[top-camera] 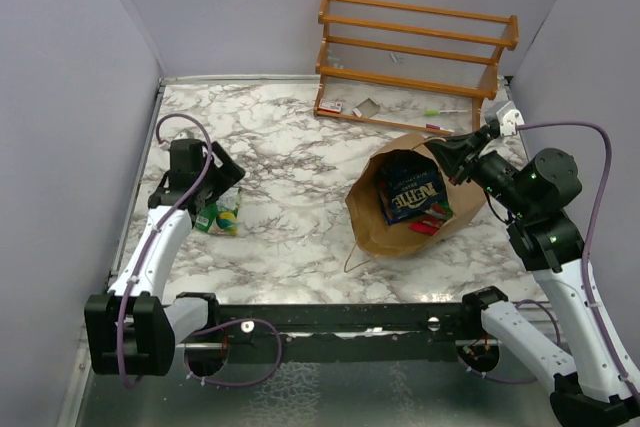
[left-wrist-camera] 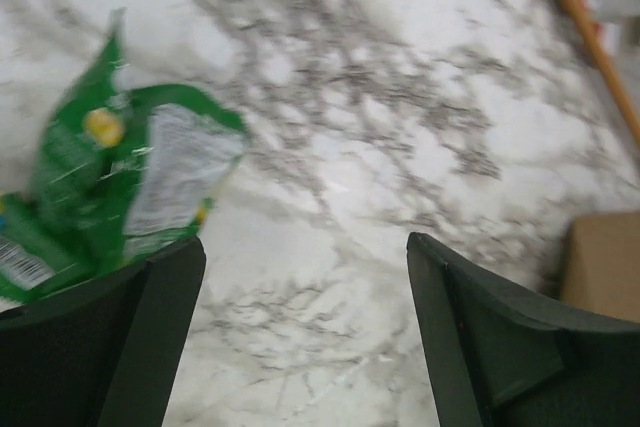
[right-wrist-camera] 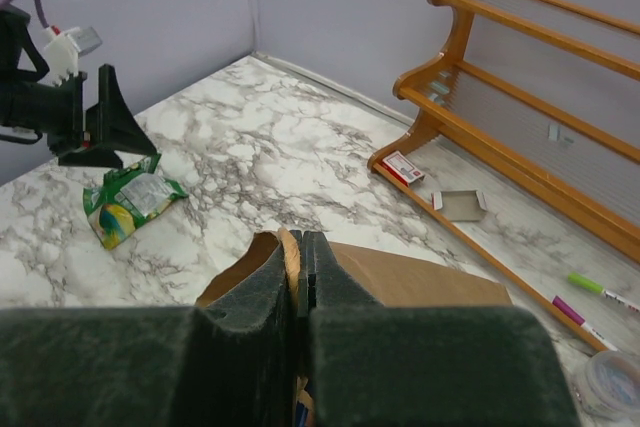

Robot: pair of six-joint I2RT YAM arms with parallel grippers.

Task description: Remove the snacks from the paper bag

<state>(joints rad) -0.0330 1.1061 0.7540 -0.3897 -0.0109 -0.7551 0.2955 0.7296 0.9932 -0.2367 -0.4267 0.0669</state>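
Lying in the paper bag (top-camera: pixel 368 215), snacks (top-camera: pixel 410 193) show clearly (top view only).

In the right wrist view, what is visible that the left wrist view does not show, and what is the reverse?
Only the right wrist view: the right gripper shut on the rim of the paper bag, and a small red-white box and two markers near the foot of the orange rack.
Only the left wrist view: the gap of the left gripper from within, jaws wide open, only bare marble between them.
Both: the green-yellow packet lying on the marble table, part of the bag, part of the rack.
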